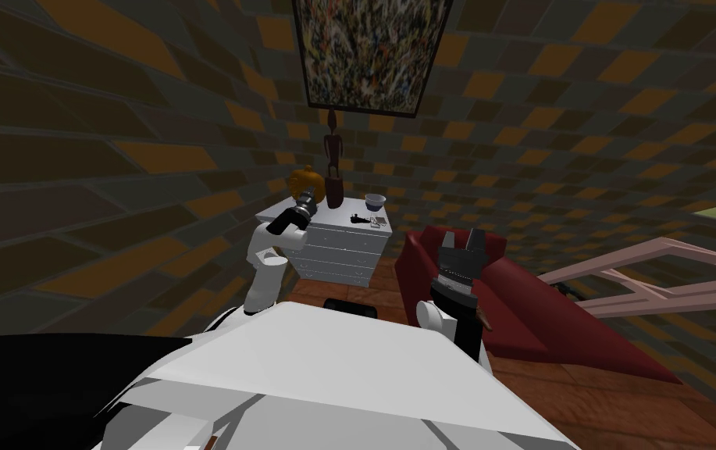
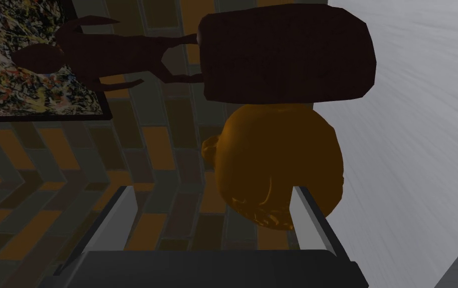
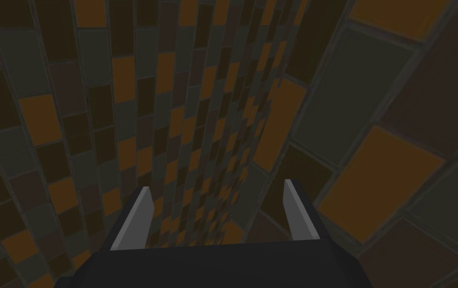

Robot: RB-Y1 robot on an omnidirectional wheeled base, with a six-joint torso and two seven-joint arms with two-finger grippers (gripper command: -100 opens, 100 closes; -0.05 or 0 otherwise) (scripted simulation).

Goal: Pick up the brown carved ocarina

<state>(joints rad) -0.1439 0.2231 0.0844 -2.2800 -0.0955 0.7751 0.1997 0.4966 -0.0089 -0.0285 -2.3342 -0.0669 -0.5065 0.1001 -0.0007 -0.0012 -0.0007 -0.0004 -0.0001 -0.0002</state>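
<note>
Reaching is the step in hand: in the head view the left hand (image 1: 305, 209) hangs just short of the orange-brown, rounded pumpkin (image 1: 305, 181), which sits at the back left corner of the white chest of drawers (image 1: 340, 250) beside a dark figure (image 1: 334, 168), while the right hand (image 1: 461, 238) is raised over the red sofa (image 1: 536, 312). In the left wrist view the fingers (image 2: 123, 210) stand apart with the pumpkin (image 2: 277, 160) ahead and off-centre, one finger overlapping its edge, so I judge the next move calls for moving away from it to the small dark thing near the bowl. In the right wrist view that hand (image 3: 215, 186) is spread and holds nothing.
</note>
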